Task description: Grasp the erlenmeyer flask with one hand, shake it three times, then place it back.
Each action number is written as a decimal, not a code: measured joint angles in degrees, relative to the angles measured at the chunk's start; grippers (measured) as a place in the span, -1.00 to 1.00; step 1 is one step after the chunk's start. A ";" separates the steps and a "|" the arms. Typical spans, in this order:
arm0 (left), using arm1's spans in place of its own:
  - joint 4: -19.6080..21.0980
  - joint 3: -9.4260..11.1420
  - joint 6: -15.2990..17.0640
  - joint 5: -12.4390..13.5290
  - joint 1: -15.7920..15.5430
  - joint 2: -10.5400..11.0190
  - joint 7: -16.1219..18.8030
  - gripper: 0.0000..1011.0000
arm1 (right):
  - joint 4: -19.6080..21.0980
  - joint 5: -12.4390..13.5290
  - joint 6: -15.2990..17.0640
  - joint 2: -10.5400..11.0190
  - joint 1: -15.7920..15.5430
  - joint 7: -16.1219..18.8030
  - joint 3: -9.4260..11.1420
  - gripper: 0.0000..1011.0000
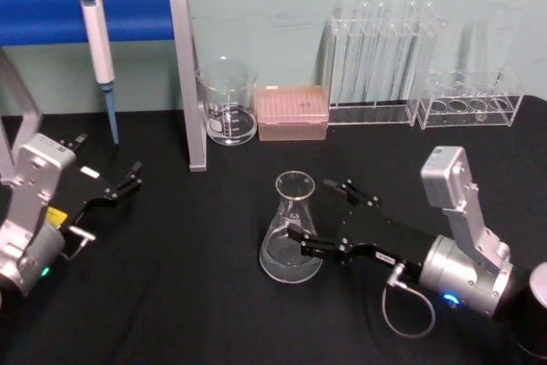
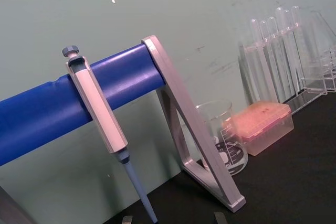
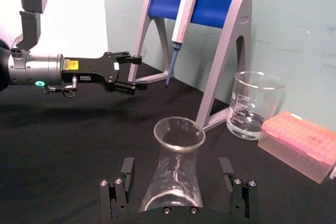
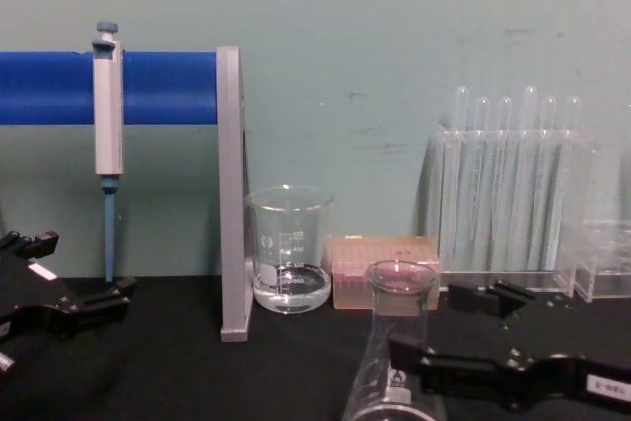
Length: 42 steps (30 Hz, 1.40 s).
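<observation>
Flask (image 1: 291, 241) stands upright on the table (image 1: 197, 305), lower centre of the head view. The right gripper (image 1: 309, 209) reaches in from the lower right, jaws spread wide, one on either side of the glass. In the right wrist view there's a gap on both sides, so nothing is clamped yet. The left gripper (image 1: 122, 184) sits parked at the left edge, jaws apart, holding nothing.

Now the danger. Those right jaws look level with the sloping cone rather than the neck. If they close on that taper, the smooth glass may slide out of the grip or tip over. In the head view the near jaw seems closer to the flask than the far one. If it lands first, it could shove the flask sideways across the table before the other arrives. A weak hold would then show in the shake: the flask could slip free and drop, and the beaker (image 1: 228, 107) stands at upper centre, more glass to hit.
</observation>
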<state>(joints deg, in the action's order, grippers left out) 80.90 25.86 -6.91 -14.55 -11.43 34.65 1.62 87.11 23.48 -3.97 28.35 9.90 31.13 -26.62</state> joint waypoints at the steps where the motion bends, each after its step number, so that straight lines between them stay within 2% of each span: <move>1: 0.00 0.00 0.00 0.00 0.00 0.00 0.00 0.98 | -0.21 -0.19 -0.04 -0.21 0.25 0.02 -0.09 0.98; 18: 0.00 0.00 0.00 0.00 0.00 0.00 0.00 0.98 | -4.48 -2.93 -0.73 -3.69 4.32 0.81 -1.74 0.98; 42: 0.00 0.00 0.00 0.00 0.00 0.00 0.00 0.98 | -7.72 -4.18 -0.54 -6.06 6.33 0.61 -2.38 0.98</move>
<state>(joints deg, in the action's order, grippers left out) 80.90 25.86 -6.91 -14.55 -11.43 34.65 1.62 79.39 19.30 -4.51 22.29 16.22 31.74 -29.00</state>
